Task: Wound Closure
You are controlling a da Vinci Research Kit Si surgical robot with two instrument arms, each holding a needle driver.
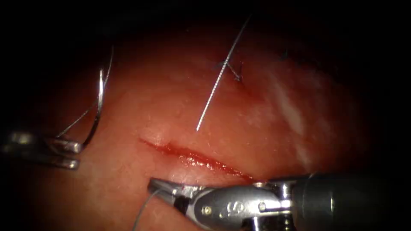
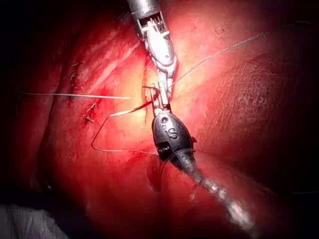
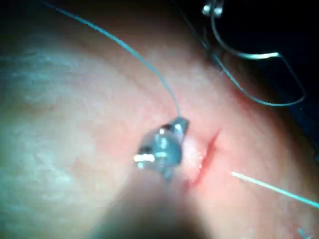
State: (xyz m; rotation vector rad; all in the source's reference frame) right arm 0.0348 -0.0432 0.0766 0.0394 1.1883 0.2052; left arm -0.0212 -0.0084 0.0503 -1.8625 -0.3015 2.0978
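While the right tool (image 1: 165, 188) lies just below the cut (image 1: 195, 157), jaws pressed together on the thread (image 1: 143, 209), we see the left tool (image 1: 70, 155) off at the tissue's (image 1: 141, 107) left edge, pinching the curved needle (image 1: 99, 107) near one end. Its arc stands free above the surface, not in the tissue. Near the upper edge sits a knotted stitch (image 1: 235, 75) with a cut end of thread (image 1: 214, 92) lying toward the cut.

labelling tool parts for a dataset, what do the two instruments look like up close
The right tool has shiny silver metal jaws, a rounded silver wrist with rivets and an engraved S-like mark, on a dark grey shaft. The left tool shows slim silver metal jaws.
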